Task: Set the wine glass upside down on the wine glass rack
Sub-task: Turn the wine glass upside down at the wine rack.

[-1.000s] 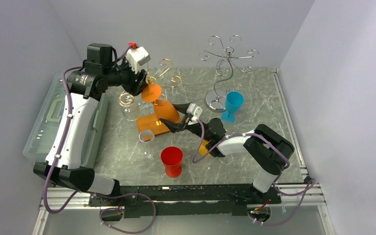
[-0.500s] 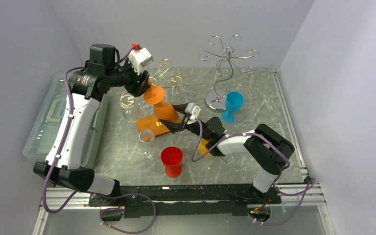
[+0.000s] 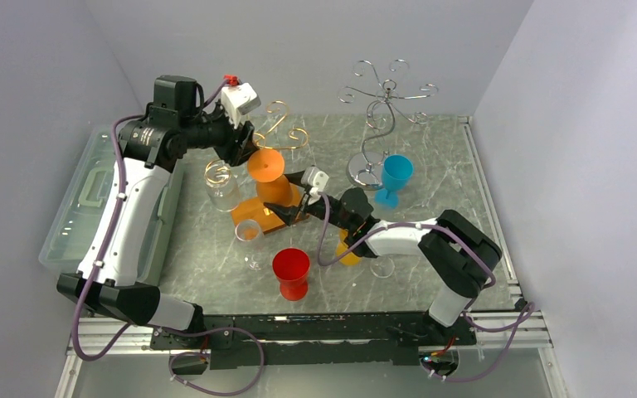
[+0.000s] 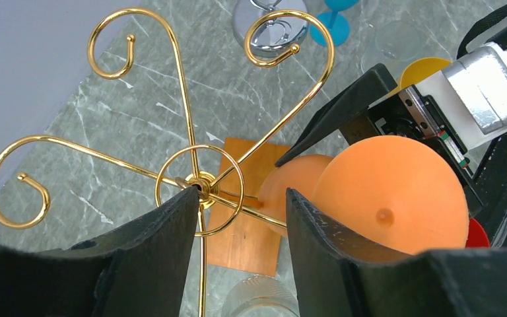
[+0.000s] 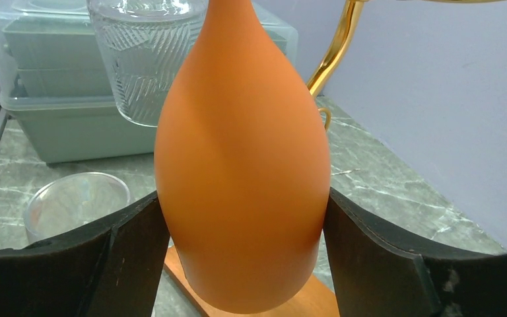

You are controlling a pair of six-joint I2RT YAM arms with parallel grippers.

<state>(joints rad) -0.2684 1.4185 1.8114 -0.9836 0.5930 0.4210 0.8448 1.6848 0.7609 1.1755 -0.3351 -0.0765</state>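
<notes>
The orange wine glass (image 3: 275, 189) is upside down, foot on top, over the wooden base (image 3: 253, 215) of the gold wire rack (image 3: 286, 133). My right gripper (image 3: 285, 193) is shut on its bowl (image 5: 244, 165), one finger on each side. My left gripper (image 3: 247, 152) is open just left of the glass's foot (image 4: 396, 198). In the left wrist view its gap (image 4: 241, 195) is empty and sits over the rack's hub (image 4: 201, 185) and a gold arm. The gold pole (image 5: 333, 59) rises right behind the bowl.
A silver rack (image 3: 381, 108) stands at the back with a blue glass (image 3: 396, 178) beside it. A red glass (image 3: 290, 272), a clear glass (image 3: 249, 236), a patterned clear glass (image 3: 220, 184) and a yellow glass (image 3: 348, 250) surround the gold rack. A plastic bin (image 3: 75, 207) lies at left.
My right gripper has turned the orange glass a little, and it now stands more upright over the gold rack's base. The left gripper has barely moved.
</notes>
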